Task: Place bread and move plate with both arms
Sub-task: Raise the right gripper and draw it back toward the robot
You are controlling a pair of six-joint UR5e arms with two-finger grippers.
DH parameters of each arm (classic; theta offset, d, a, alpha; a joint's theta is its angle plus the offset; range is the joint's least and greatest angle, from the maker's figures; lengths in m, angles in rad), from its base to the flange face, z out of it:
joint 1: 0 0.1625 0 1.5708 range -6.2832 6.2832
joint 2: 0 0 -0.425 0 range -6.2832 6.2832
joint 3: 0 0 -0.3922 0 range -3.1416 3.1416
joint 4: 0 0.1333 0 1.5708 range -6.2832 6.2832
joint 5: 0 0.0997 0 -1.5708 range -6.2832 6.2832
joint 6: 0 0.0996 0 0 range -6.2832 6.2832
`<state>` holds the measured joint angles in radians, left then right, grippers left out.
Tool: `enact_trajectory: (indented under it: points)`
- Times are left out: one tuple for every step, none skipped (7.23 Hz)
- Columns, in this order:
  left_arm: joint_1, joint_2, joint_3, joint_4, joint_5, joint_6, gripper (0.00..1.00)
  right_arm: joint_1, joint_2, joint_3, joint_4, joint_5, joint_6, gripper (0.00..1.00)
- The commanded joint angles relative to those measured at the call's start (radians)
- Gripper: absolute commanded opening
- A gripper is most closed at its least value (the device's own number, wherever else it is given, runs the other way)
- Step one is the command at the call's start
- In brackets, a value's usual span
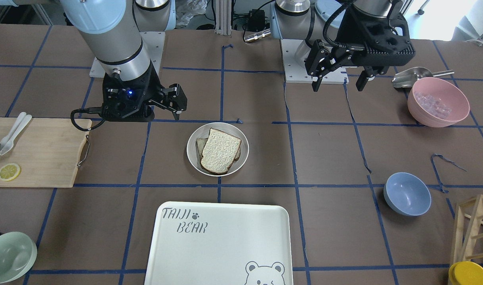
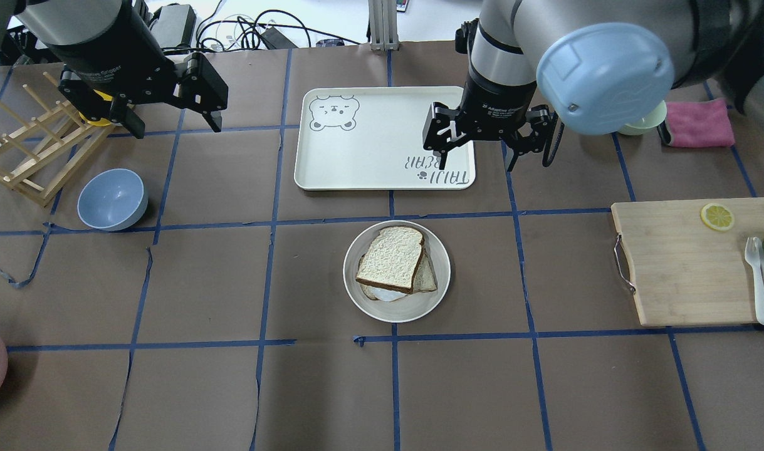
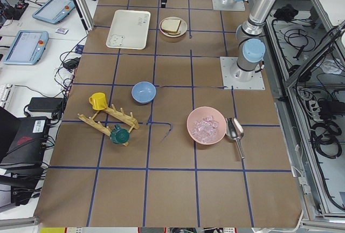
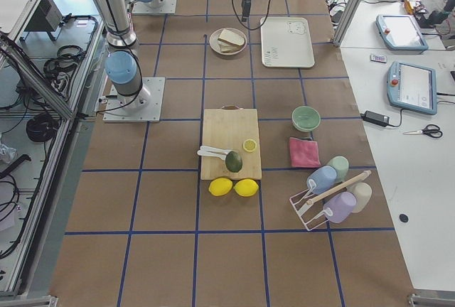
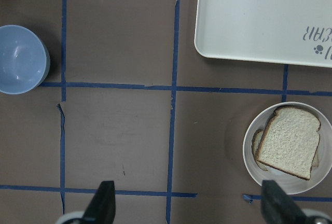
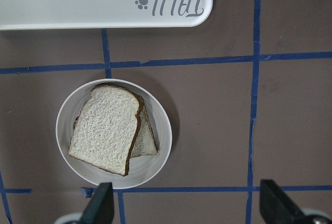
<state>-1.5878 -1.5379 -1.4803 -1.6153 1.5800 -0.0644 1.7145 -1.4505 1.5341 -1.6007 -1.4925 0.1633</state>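
Observation:
The pale bread slice (image 2: pixel 391 258) lies on top of a second slice on the round cream plate (image 2: pixel 441 275) at the table's middle; a bit of white shows under it. Bread (image 1: pixel 220 150) and plate (image 1: pixel 193 156) also show in the front view. My left gripper (image 2: pixel 176 128) is open and empty, raised above the table far to the plate's left. My right gripper (image 2: pixel 479 164) is open and empty, raised over the tray's near right corner, beyond the plate. The left wrist view shows the bread (image 5: pixel 289 142) at lower right; the right wrist view shows it (image 6: pixel 106 130) at lower left.
The white bear-print tray (image 2: pixel 369 138) lies just beyond the plate. A blue bowl (image 2: pixel 112 199) and a wooden rack (image 2: pixel 31 150) are at the left. A cutting board (image 2: pixel 682 263) with a lemon slice and cutlery is at the right. A pink bowl (image 1: pixel 437 102) stands near the left arm's base.

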Motion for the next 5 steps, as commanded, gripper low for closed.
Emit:
enact_trajectory:
  points:
    - [-0.001,-0.001,0.0,0.001,0.0,0.0,1.0,-0.026,-0.022,0.001,0.037,-0.002,-0.021,1.0]
    - [-0.001,-0.001,-0.001,0.002,-0.002,0.002,1.0,-0.027,-0.024,0.001,0.048,-0.005,-0.025,1.0]
    - [-0.001,-0.008,-0.002,0.005,-0.003,0.002,1.0,-0.027,-0.024,0.001,0.048,-0.03,-0.027,1.0]
    - [-0.004,-0.017,0.0,0.006,-0.006,0.002,1.0,-0.027,-0.024,0.0,0.047,-0.053,-0.039,1.0]
    - [-0.007,-0.039,0.003,0.011,-0.009,0.005,1.0,-0.029,-0.033,0.001,0.047,-0.052,-0.041,1.0]
